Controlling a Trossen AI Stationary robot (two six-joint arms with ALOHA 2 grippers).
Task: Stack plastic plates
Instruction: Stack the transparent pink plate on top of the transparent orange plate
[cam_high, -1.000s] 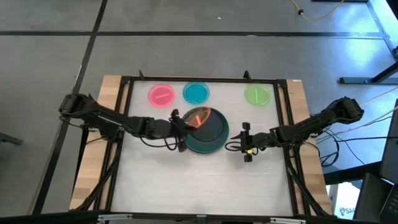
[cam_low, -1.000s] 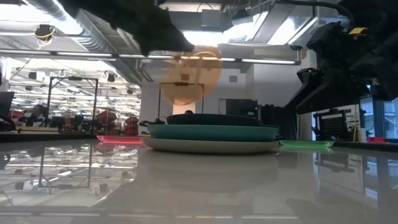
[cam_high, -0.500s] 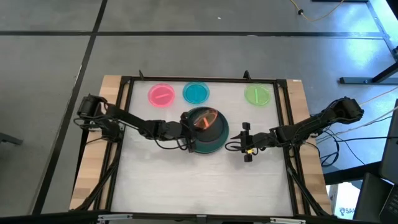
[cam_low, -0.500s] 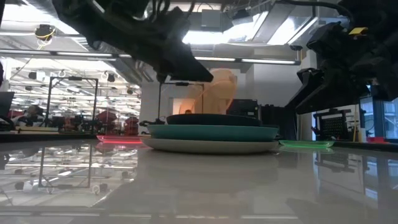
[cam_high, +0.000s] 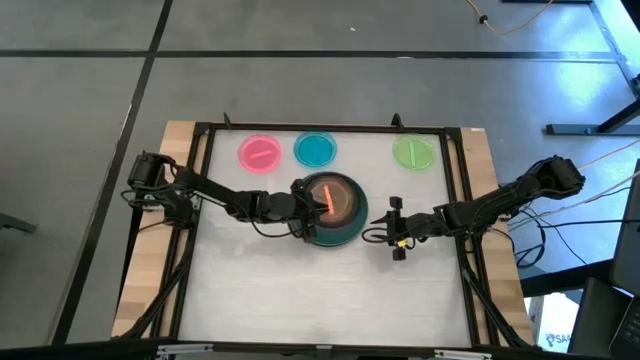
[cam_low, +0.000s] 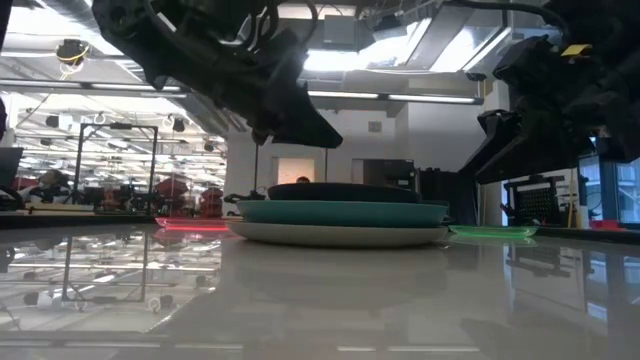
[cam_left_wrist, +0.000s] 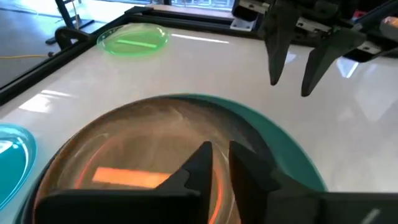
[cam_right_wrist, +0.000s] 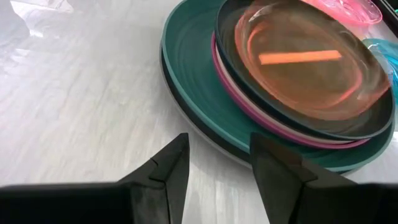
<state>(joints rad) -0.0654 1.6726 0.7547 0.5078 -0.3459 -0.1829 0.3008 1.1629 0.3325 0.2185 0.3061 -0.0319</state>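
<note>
A stack stands mid-table: a grey plate at the bottom, then a teal plate, a magenta rim and a black plate. A translucent orange plate lies flat in the black one. My left gripper hovers above the stack's left side with a narrow gap between its fingers; in the low view, my left gripper stands clear above the stack. My right gripper waits part open, slanting downward, just off the stack's right rim.
Three small translucent plates lie along the far edge: pink, blue and green. A black frame borders the table. The near half of the white tabletop is bare.
My left gripper moved right over the stack and came lower. The orange plate, tilted on edge above the stack a second ago, tipped down. It now lies flat in the black plate, out of the fingers.
</note>
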